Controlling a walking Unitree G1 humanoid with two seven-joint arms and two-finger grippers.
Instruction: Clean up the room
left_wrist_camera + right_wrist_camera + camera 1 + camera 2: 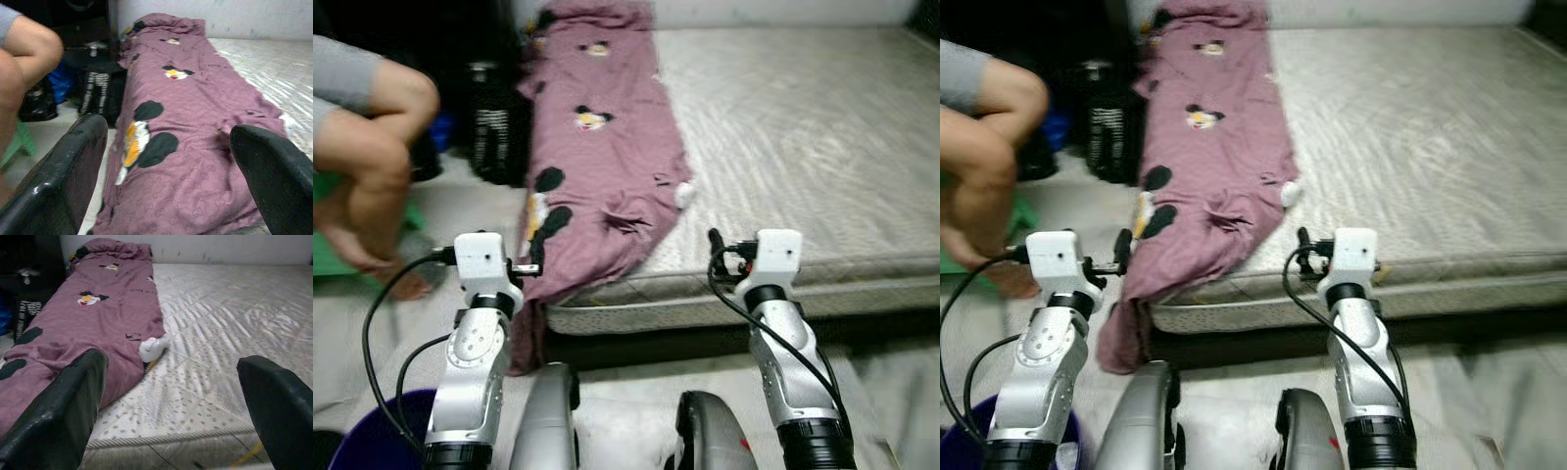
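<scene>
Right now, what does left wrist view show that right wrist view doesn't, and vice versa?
Left wrist alone: a person's bare bent leg, a green stool and a black plastic bag on the floor.
Right wrist alone: a small white sock at the blanket's edge and the mattress's corded front edge.
Both: the long mauve cartoon-print blanket along the pale quilted mattress, and each gripper's black fingers spread apart.

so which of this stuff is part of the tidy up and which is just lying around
For the job:
- purple blanket, hanging off the bed's left edge
- small white item at the blanket's edge
- left gripper and right gripper, both open

Just there:
- mattress
- seated person's legs
- dark bags
- blue bucket
</scene>
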